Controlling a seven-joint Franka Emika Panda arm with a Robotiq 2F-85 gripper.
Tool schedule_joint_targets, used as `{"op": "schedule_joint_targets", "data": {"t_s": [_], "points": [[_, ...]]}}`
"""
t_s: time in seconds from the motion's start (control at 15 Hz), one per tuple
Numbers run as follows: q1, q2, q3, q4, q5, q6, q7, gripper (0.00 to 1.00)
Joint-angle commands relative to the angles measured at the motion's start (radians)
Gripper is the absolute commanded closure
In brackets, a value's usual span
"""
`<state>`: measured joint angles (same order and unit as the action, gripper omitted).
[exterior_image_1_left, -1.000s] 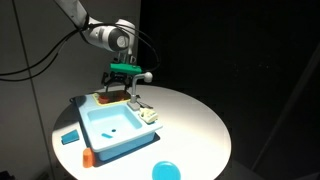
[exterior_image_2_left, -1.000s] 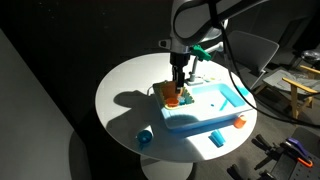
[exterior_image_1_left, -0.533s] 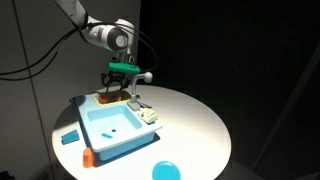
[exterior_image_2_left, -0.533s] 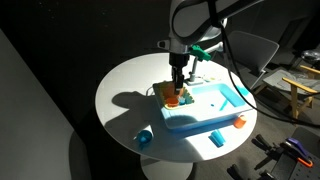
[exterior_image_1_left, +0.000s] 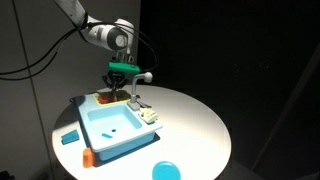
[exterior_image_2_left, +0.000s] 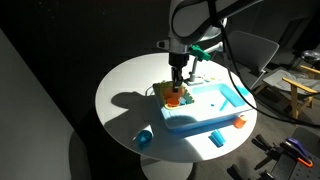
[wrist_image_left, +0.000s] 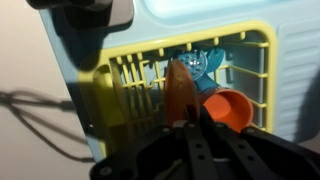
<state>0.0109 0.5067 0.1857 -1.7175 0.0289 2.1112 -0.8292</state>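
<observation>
A pale blue toy sink (exterior_image_2_left: 222, 98) sits on the round white surface (exterior_image_2_left: 120, 85), and its basin shows small blue pieces inside in both exterior views. At the sink's left end in an exterior view a yellow rack (wrist_image_left: 125, 85) is set into it. In the wrist view the rack holds an orange cup (wrist_image_left: 232, 108) standing upright at the lower right and a blue item (wrist_image_left: 205, 63) near the top wall, too blurred to identify. A long orange piece (wrist_image_left: 179, 90) stands in the middle of the rack, just beside the cup. The gripper (exterior_image_2_left: 178, 84) hangs straight down over the rack, its tips low among these things. The long orange piece runs up from where the jaws meet, and they are closing on it. A small orange block (exterior_image_2_left: 238, 122) and a blue block (exterior_image_2_left: 216, 138) rest on the surface beside the sink at the lower right of the frame. A blue cup (exterior_image_2_left: 145, 136) lies on the surface at the lower left, well apart from the gripper. The surface is open to the left of and above the rack, and its round edge is well apart from the sink there.
</observation>
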Motion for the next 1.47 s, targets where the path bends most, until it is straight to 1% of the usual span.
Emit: {"op": "schedule_joint_targets", "data": {"t_s": [0.0,0.07,0.6,1.4], "points": [[-0.009,0.006,0.008,0.027,0.020,-0.033,-0.032,1.00],[-0.008,0.004,0.008,0.024,0.019,-0.033,-0.030,0.99],[0.017,-0.041,0.012,-0.009,0.009,-0.034,0.002,0.99],[0.062,-0.129,0.010,-0.032,0.006,-0.099,0.076,0.99]]}}
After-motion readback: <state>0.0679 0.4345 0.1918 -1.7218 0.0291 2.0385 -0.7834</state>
